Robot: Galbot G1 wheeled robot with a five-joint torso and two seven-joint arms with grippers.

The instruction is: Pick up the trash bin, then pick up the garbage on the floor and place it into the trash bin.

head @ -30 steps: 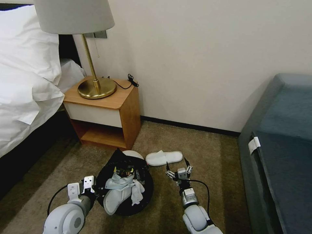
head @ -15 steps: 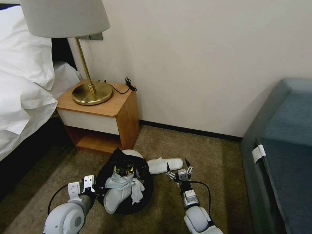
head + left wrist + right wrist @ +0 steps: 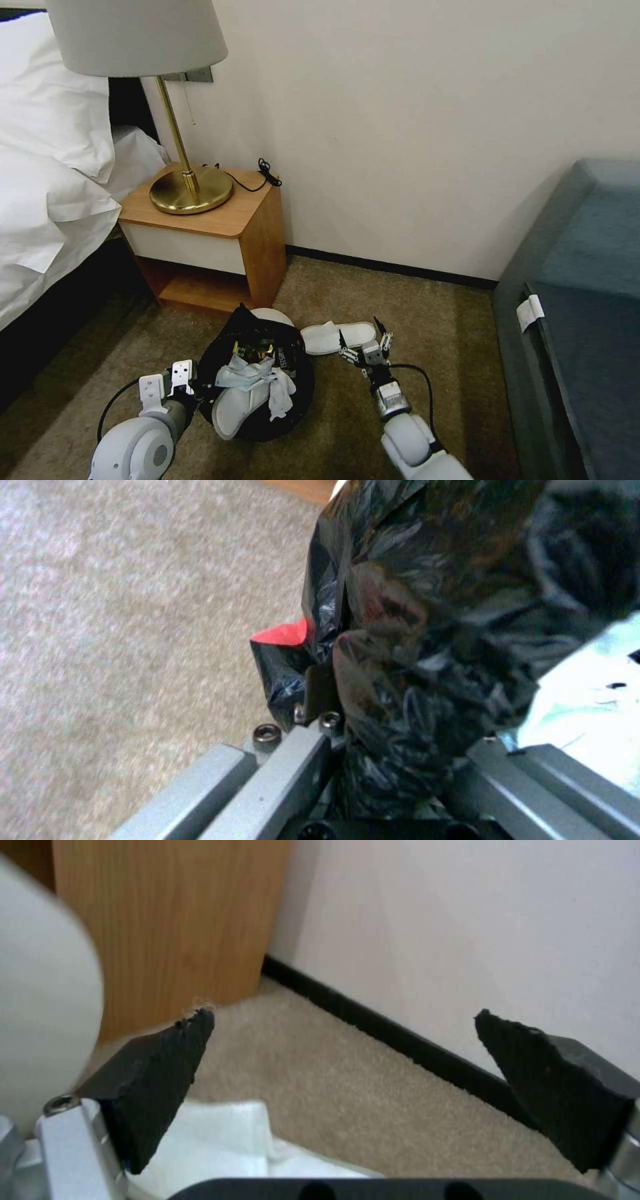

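The trash bin point(image 3: 293, 390), lined with a crinkly black bag point(image 3: 427, 645), is held tilted above the carpet with a white slipper point(image 3: 235, 408) and crumpled tissues point(image 3: 257, 375) in its mouth. My left gripper point(image 3: 197, 390) point(image 3: 400, 765) is shut on the bin's bagged rim. A red scrap point(image 3: 287, 632) peeks out beside the bag. A second white slipper point(image 3: 333, 337) point(image 3: 220, 1145) lies on the floor right of the bin. My right gripper point(image 3: 363, 337) point(image 3: 341, 1016) hovers open just over that slipper's right end, fingers spread wide.
A wooden nightstand point(image 3: 260, 233) with a brass lamp point(image 3: 190, 190) stands behind the bin, the bed point(image 3: 47, 200) to the left. A grey sofa point(image 3: 587, 300) lines the right side. A white rounded object point(image 3: 270, 315) sits behind the bin. Wall and baseboard point(image 3: 387, 263) lie ahead.
The head camera shifted a little. My right gripper has reached forward, closer over the floor slipper. The left gripper and bin hold as before.
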